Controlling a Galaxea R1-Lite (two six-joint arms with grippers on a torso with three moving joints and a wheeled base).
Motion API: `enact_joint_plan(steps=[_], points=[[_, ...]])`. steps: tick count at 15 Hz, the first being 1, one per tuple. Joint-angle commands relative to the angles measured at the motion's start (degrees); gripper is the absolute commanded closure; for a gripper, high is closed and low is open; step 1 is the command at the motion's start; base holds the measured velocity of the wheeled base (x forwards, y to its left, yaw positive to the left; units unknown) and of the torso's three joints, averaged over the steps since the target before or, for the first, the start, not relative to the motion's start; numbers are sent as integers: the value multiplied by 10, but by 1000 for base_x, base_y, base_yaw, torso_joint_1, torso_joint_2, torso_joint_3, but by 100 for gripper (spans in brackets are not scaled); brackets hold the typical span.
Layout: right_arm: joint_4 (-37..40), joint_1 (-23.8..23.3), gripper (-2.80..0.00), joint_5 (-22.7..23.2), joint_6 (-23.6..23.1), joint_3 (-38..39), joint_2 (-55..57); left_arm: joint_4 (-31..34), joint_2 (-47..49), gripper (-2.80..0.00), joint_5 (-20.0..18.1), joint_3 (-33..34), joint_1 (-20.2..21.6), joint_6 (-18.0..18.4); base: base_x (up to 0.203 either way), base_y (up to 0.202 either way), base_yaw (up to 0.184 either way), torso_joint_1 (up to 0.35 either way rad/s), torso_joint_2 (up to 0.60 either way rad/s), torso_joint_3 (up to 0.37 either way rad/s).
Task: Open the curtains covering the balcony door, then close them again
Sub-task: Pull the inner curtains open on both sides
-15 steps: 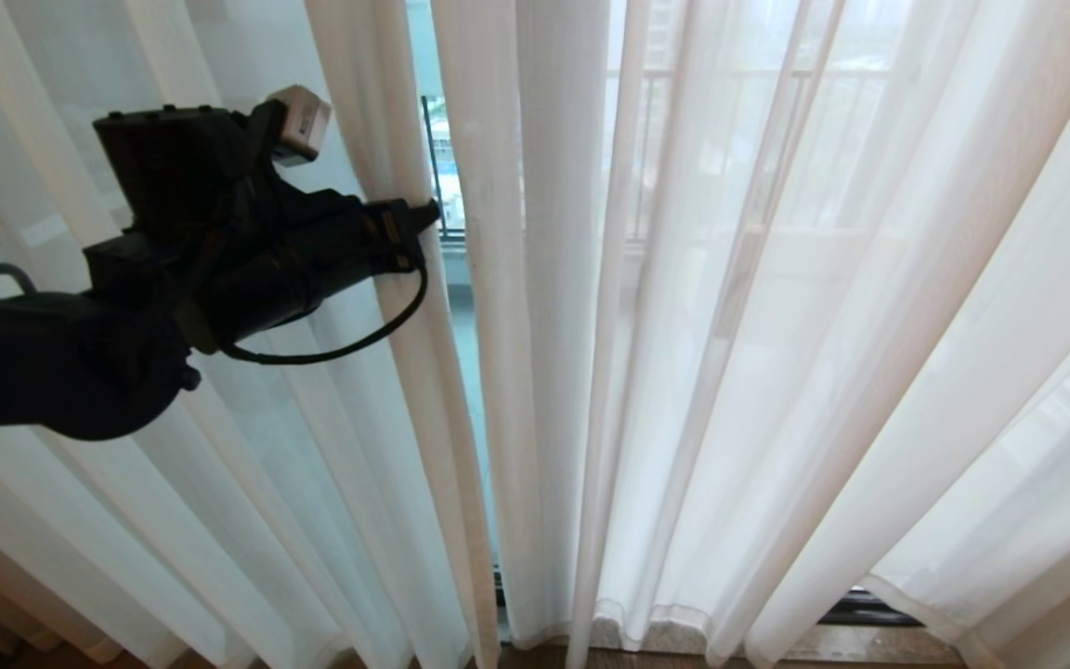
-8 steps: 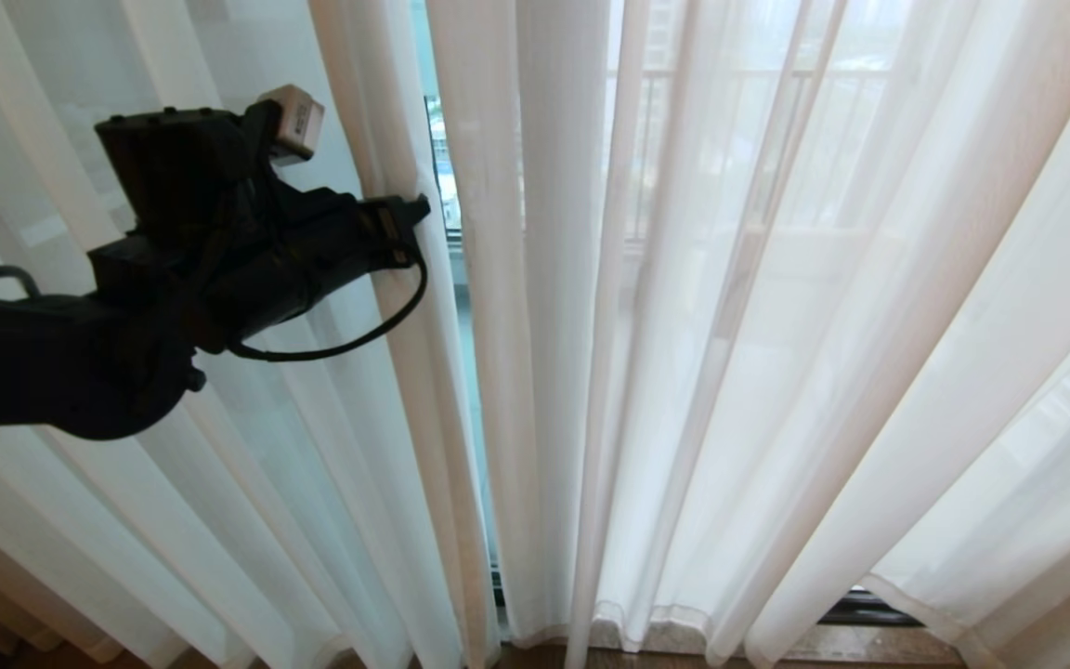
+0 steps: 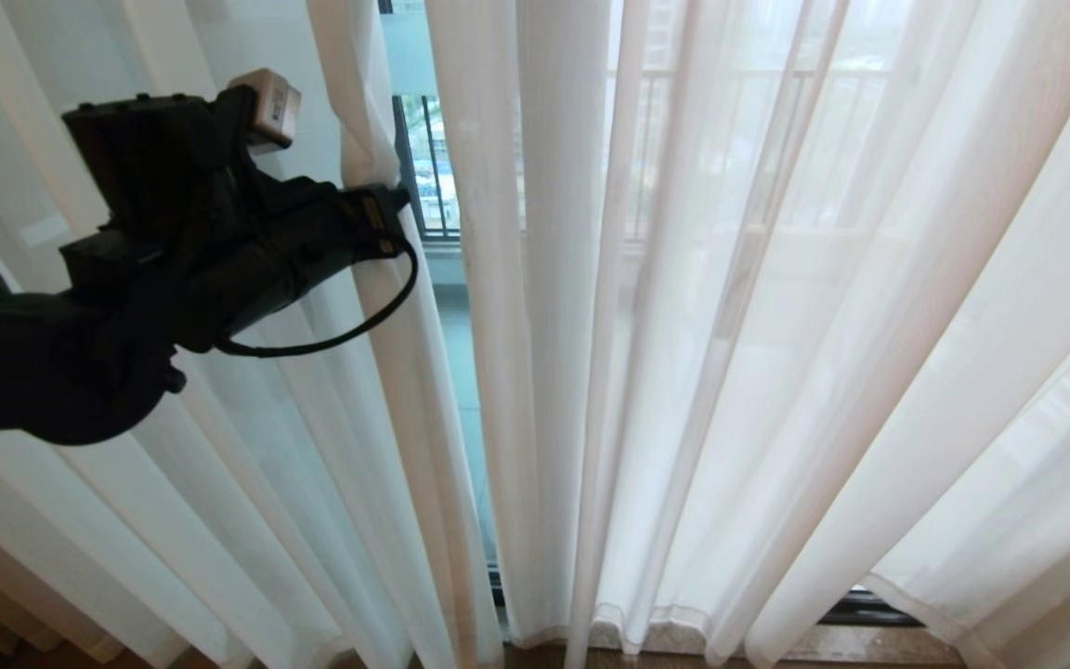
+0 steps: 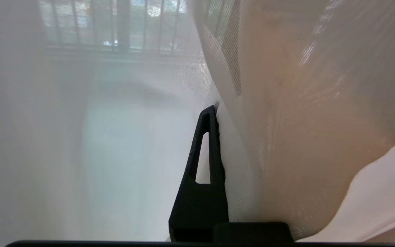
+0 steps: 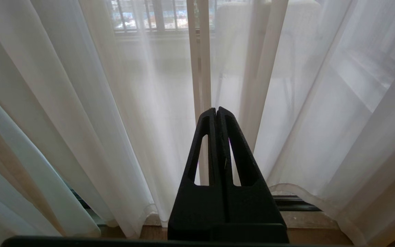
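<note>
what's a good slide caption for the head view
Left gripper shut on the left curtain edge, a narrow gap showing the balcony door.

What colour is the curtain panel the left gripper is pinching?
Sheer white curtain panel, clamped in the left gripper; clearest in the head view.

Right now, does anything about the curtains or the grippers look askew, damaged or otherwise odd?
Nothing looks damaged. The left gripper is shut on the left curtain's edge, bunching it there, with a narrow gap showing the balcony railing. The right gripper is shut, holding nothing.
</note>
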Motion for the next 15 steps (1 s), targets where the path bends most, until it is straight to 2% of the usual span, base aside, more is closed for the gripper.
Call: enact_joint_plan(steps=[1, 6, 15], points=[[-1, 0, 0, 0, 0, 0, 1, -3, -16, 0, 3, 16, -3, 10, 0, 0, 0, 0, 0, 0], [-1, 0, 0, 0, 0, 0, 1, -76, -34, 0, 11, 78, 0, 12, 0, 0, 0, 0, 0, 0], [-1, 0, 0, 0, 0, 0, 1, -78, -38, 0, 37, 94, 5, 24, 0, 0, 0, 0, 0, 0]])
